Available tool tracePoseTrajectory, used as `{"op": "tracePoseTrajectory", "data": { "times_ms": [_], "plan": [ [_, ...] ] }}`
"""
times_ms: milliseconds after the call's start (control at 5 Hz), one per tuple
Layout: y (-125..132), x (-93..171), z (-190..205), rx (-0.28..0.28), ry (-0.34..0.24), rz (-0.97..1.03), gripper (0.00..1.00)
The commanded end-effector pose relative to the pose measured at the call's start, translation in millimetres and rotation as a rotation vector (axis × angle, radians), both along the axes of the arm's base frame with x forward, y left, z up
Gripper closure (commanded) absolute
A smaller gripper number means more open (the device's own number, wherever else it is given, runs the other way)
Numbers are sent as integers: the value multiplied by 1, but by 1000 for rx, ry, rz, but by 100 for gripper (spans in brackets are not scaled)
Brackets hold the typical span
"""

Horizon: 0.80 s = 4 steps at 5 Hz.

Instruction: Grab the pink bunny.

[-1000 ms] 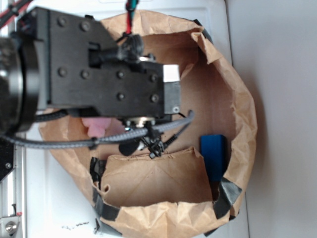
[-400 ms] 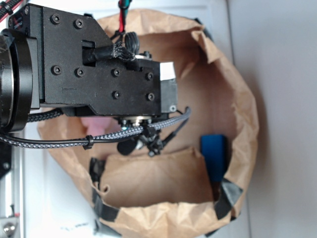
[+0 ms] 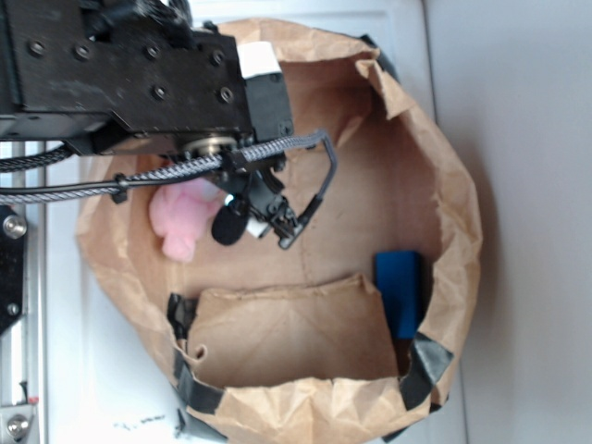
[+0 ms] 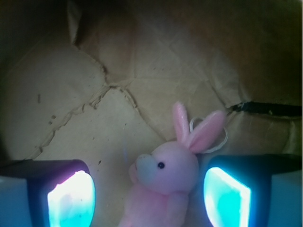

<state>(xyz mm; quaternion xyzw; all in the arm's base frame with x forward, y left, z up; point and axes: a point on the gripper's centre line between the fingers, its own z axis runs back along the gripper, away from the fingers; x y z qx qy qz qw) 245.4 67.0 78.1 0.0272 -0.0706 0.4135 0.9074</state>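
Observation:
The pink bunny [image 4: 165,179] lies on the brown paper floor of a bag, ears up, white muzzle to the left, with a white loop string behind its ears. In the wrist view my gripper [image 4: 149,198] is open, and the bunny sits between the two glowing pads [image 4: 71,198], nearer the right one. No pad touches it. In the exterior view the bunny [image 3: 183,220] shows at the left of the bag, just under the black gripper body [image 3: 236,217].
The brown paper bag [image 3: 462,231] has a high crumpled rim taped with black tape. A blue block [image 3: 400,291] stands against its right wall. A folded paper flap [image 3: 287,333] covers the near part. A black cable loops under the arm.
The arm has moved up and left in the exterior view. The bunny, mostly hidden under it before, now shows.

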Motion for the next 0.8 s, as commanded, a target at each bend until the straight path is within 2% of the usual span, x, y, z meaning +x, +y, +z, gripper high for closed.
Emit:
{"op": "tracePoseTrajectory", "data": {
  "times_ms": [0,400,600],
  "plan": [
    [18,10,-8,19,-3,60,0],
    [16,-1,-26,45,78,56,0],
    [16,-15,-22,40,112,50,0]
  ]
}}
